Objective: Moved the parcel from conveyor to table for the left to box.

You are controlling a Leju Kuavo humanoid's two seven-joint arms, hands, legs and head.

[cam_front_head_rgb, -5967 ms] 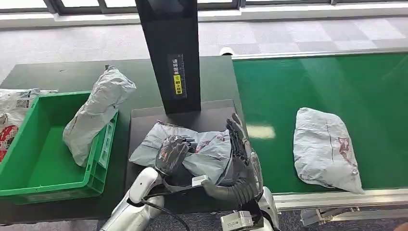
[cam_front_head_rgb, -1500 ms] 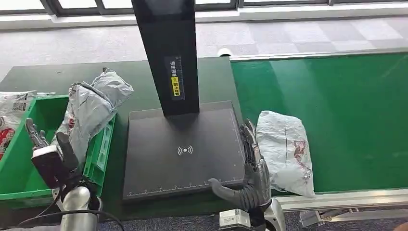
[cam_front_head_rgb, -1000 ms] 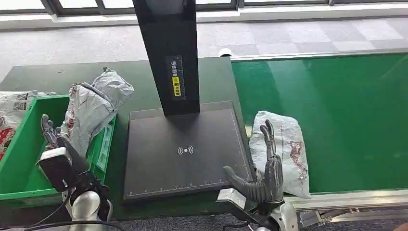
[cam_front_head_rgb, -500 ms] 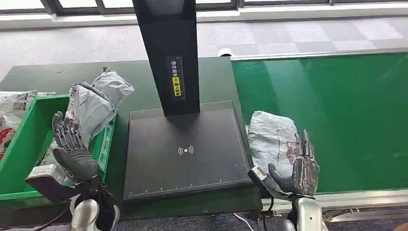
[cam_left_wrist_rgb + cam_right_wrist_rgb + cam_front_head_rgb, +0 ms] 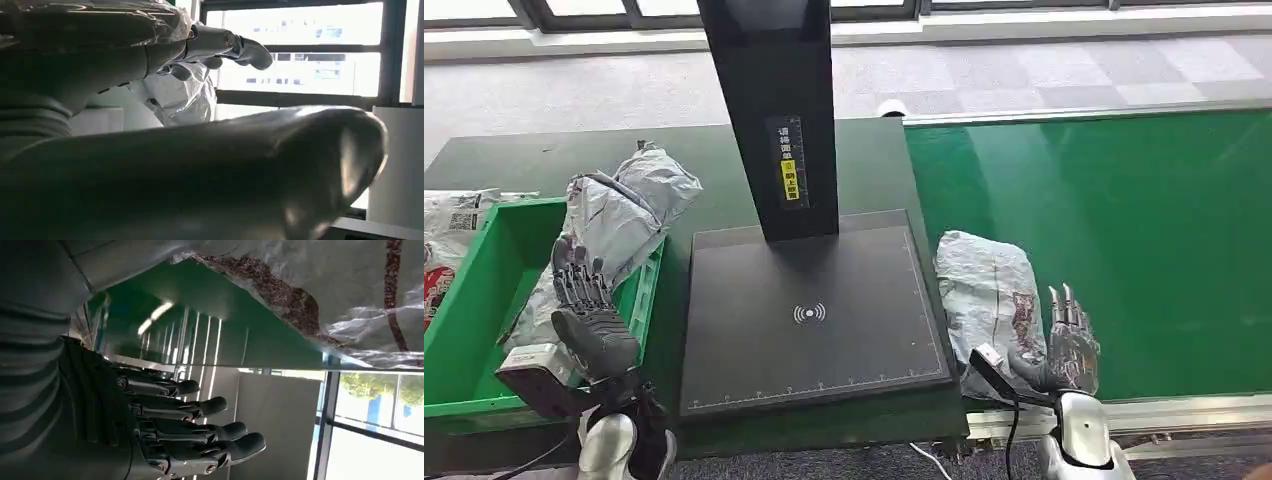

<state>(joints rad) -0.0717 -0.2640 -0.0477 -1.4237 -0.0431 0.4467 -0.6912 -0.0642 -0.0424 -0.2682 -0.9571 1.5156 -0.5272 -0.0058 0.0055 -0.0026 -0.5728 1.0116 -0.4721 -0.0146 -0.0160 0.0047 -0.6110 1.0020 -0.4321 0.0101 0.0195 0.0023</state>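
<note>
A grey plastic parcel (image 5: 991, 302) with dark red marks lies on the green conveyor (image 5: 1124, 200) at its near left end, beside the black scanner table (image 5: 809, 310). My right hand (image 5: 1069, 345) stands open just right of the parcel, fingers straight, holding nothing; the right wrist view shows the parcel (image 5: 350, 300) close beside the spread fingers (image 5: 200, 425). My left hand (image 5: 589, 315) is open over the right wall of the green box (image 5: 484, 300), holding nothing. A grey parcel (image 5: 619, 225) leans on that wall, and the left wrist view shows it (image 5: 182, 95) beyond the fingers.
A black scanner post (image 5: 774, 110) rises from the back of the table. More printed parcels (image 5: 449, 230) lie left of the green box. The conveyor's metal front rail (image 5: 1154, 410) runs along the near edge.
The parcel on the table went into the green box with my left hand. The conveyor brought the second parcel leftward. My right hand moved from the table edge to the parcel's right side.
</note>
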